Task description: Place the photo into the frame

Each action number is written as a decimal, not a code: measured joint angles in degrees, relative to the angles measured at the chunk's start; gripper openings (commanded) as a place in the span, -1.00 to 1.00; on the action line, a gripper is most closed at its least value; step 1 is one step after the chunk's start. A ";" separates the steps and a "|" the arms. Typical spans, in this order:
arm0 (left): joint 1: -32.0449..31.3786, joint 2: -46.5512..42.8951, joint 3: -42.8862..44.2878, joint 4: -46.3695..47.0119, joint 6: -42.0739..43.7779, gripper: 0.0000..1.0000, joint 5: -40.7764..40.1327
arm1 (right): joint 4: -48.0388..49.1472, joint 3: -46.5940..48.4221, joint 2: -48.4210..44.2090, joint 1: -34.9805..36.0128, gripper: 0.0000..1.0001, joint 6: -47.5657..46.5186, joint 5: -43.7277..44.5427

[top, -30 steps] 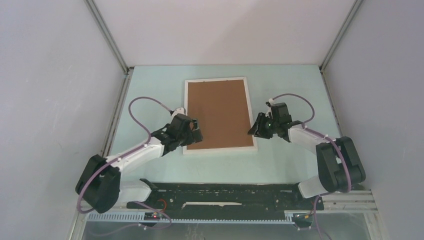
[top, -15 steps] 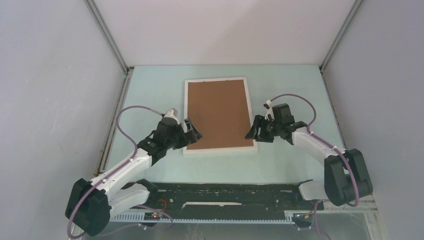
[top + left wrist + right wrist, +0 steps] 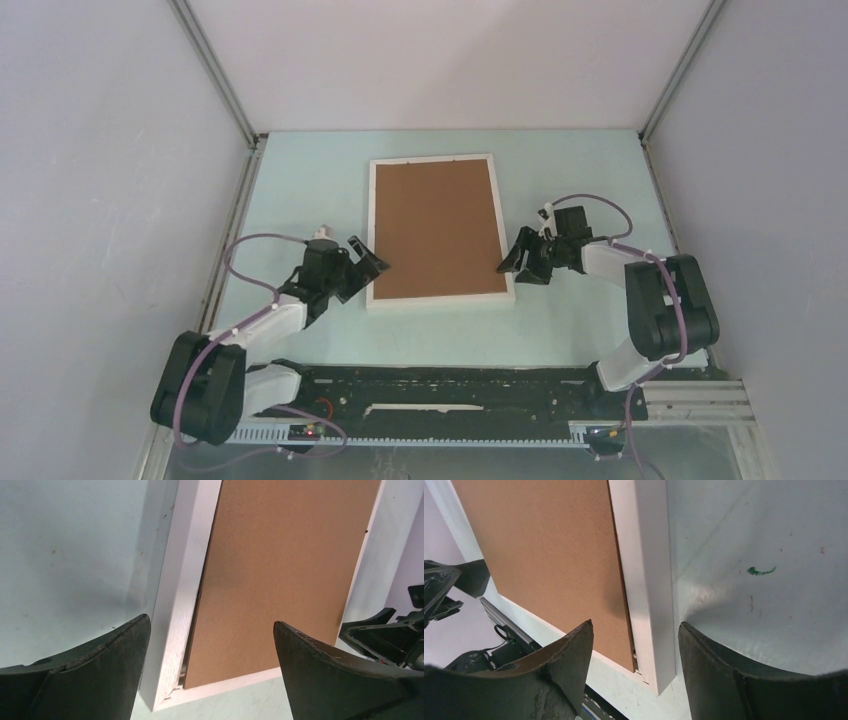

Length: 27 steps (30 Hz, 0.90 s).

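Both left gripper (image 3: 371,256) and right gripper (image 3: 512,254) sit open, empty, beside the thin white rectangular frame (image 3: 440,299); its flat brown backing board (image 3: 435,228) likely hides the photo.

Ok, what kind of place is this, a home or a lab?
Probably a robot lab test cell: plain grey walls on metal posts enclose a pale table, with the left arm and right arm mounted at its near edge.
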 measured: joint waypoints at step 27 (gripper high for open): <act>2.12 23.85 18.93 2.38 6.21 1.00 -1.16 | 10.73 -21.38 -20.96 24.02 0.54 19.15 6.08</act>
